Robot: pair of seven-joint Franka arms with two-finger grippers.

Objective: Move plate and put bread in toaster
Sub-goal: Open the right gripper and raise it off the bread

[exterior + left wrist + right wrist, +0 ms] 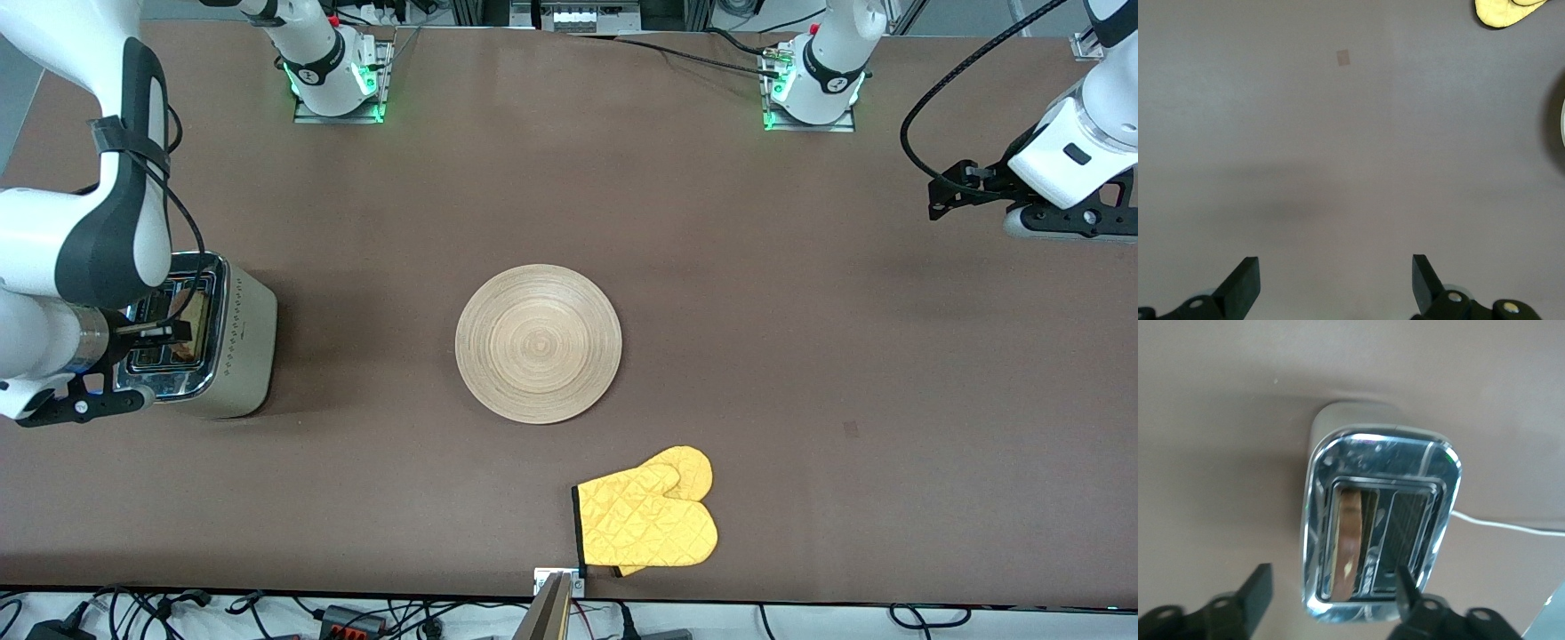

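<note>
The toaster (233, 347) stands at the right arm's end of the table, its chrome top (1405, 453) facing up. The bread (197, 322) stands upright in one slot (1350, 540), the slot beside it holding nothing. My right gripper (1333, 590) hangs just above the toaster (169, 322), open, its fingers apart from the slice. The light-wood plate (538, 342) lies bare in the middle of the table. My left gripper (1335, 280) waits open over bare table at the left arm's end (1067, 222), holding nothing.
A yellow oven mitt (649, 520) lies near the table's front edge, nearer the front camera than the plate; its tip also shows in the left wrist view (1505, 12). The toaster's white cord (1511, 525) trails across the table.
</note>
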